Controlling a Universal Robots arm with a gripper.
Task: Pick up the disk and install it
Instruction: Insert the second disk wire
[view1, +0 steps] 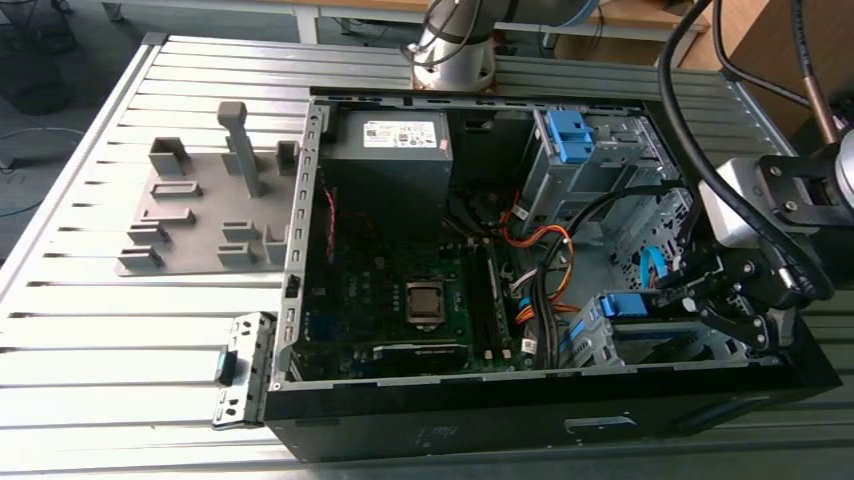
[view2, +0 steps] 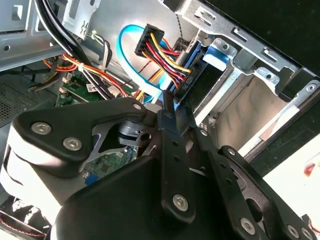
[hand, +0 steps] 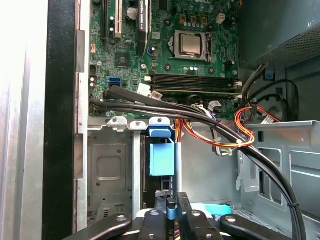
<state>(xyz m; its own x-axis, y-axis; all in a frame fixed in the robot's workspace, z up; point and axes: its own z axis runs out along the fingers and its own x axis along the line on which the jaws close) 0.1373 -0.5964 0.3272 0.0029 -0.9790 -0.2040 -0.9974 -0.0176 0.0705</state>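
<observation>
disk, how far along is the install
Done: pickup looks finished, since the disk already sits with its blue frame in the drive bay of the open case. In hand: the gripper is right at the disk's near end, inside the bay. Left: I cannot tell whether the disk is pushed fully home.

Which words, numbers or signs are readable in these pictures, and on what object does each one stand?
Apart from "NVIDIA QUADRO" on the black graphics card, no text can be quoted:
The white sticker on the grey box: print too small to read.
The white tags on the cables, in the first wrist view: too small to read.
The markings on the motherboard: too small to read.
</observation>
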